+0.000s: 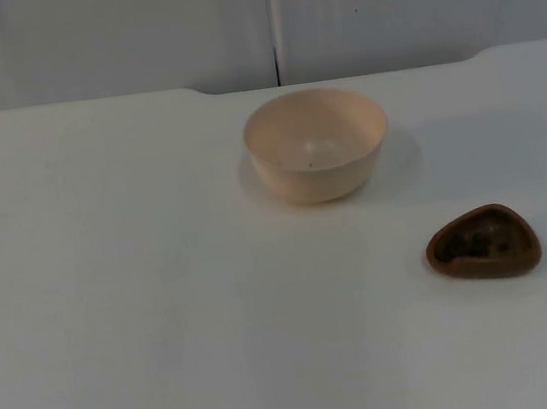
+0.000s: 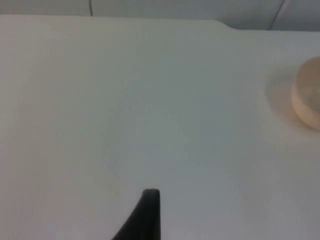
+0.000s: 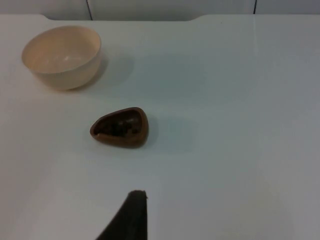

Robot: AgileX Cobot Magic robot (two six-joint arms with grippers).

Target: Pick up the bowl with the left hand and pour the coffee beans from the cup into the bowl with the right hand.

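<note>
A cream bowl (image 1: 317,143) stands upright on the white table, behind its middle, with nothing visible inside. To its front right sits a small brown cup (image 1: 482,243) with a rounded three-cornered rim and dark coffee beans in it. The left gripper (image 2: 150,200) hangs over bare table, well apart from the bowl (image 2: 310,97). The right gripper (image 3: 135,200) is a short way back from the cup (image 3: 120,128) and does not touch it. The bowl (image 3: 62,57) lies beyond the cup in the right wrist view. The right arm waits while the left arm moves.
The grey partition wall (image 1: 269,13) closes off the table's far edge just behind the bowl. White table top (image 1: 119,336) stretches to the left and front of both objects.
</note>
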